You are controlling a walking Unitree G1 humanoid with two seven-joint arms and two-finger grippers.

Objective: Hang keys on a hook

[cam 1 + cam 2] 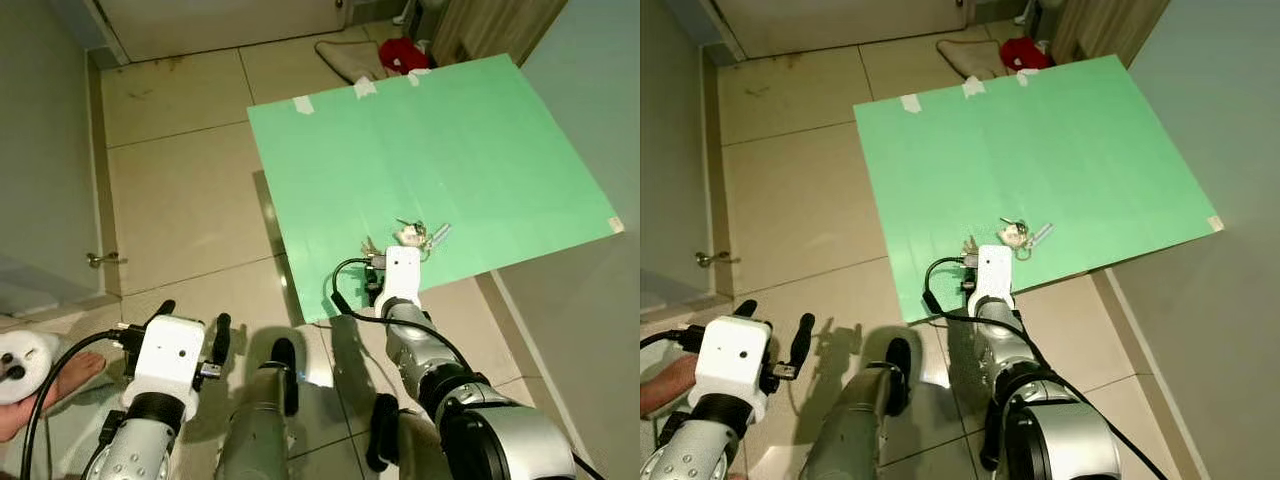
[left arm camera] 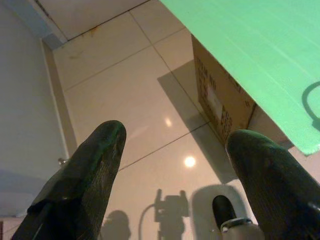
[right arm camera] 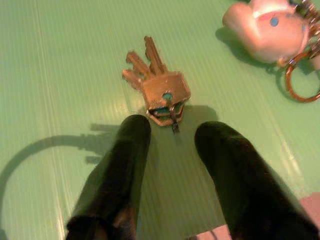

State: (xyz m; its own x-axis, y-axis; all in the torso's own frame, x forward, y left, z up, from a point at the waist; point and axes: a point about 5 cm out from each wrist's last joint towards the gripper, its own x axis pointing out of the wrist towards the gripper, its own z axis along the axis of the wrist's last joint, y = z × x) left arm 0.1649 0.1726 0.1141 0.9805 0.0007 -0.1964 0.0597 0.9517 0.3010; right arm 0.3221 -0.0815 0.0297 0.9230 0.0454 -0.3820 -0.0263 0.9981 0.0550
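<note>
The brass keys (image 3: 159, 92) lie flat on the green board (image 1: 470, 150), fanned out, their heads toward the right gripper (image 3: 172, 132) and their blades pointing away from it. They sit close to the board's near edge. A short dark link hangs from the hole in the key heads, just off the fingertips. Beyond the keys, well apart from them on the same board, lies a pale figurine keyring (image 3: 265, 30) with loose metal rings; from the head views this second bunch (image 1: 412, 236) appears just past the gripper.

The right gripper is low over the board with its jaws parted to about the width of the key heads, holding nothing. The fingers straddle the line of the keys without touching them, which I judge to be an approach lined up for a pinch on the heads. A flat key on a smooth board gives little purchase, so a slip or a push forward is a fair risk.

The left gripper (image 1: 190, 335) is held off the board's near corner, over the tiled floor (image 1: 180, 190), jaws wide apart and empty; it appears idle. Under the board a cardboard box (image 2: 220, 102) serves as its support.

No hook can be made out in these views, so the hanging step is not yet in hand.
</note>
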